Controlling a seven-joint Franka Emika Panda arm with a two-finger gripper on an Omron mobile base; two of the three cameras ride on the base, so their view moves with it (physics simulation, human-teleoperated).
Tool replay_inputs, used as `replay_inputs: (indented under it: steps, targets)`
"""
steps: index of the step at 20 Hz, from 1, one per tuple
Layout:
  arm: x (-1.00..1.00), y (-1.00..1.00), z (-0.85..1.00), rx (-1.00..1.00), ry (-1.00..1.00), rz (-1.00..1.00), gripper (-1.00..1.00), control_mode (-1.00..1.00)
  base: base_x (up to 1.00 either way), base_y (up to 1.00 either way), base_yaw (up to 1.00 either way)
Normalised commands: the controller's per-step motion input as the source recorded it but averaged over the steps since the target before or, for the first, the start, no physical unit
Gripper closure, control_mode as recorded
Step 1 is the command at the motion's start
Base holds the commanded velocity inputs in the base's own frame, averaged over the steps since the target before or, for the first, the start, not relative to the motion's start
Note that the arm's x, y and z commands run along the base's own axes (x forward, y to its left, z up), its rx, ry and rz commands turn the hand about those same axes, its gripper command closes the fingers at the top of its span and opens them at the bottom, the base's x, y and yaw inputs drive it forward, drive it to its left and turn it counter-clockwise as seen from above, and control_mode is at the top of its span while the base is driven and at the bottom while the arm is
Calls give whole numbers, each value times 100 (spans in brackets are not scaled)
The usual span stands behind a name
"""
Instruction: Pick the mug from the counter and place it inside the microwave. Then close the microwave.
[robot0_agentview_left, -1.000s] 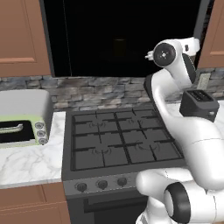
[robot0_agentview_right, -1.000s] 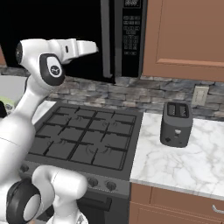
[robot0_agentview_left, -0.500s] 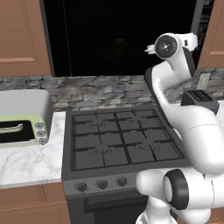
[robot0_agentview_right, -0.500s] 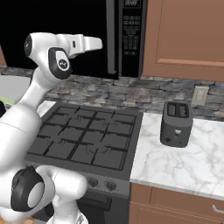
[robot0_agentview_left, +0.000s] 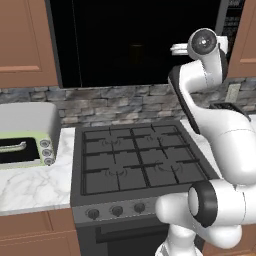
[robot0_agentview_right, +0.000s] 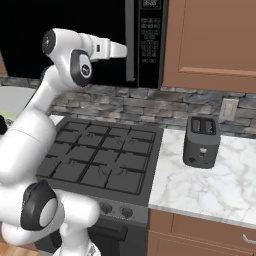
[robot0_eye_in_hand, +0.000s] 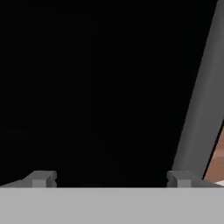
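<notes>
Fingertips stand wide apart with nothing between them, so the gripper is open. It points at the dark microwave, whose grey handle runs lengthwise just right of it. I cannot see where the mug is.

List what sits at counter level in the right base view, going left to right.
Gas stovetop → marble counter → dark grey toaster → wall outlet.
</notes>
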Motion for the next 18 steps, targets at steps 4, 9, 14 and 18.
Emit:
replay_inputs:
  steps: [4,9,14,18]
  targets:
    - [38,-20,-1,14,-7,5,-100,-100,0,0,0]
    - [32,-10,0,10,-8,5,-100,-100,0,0,0]
    - [24,-6,-4,8,-11,6,-100,-100,0,0,0]
    - [17,-7,-8,4,-7,5,-100,-100,0,0,0]
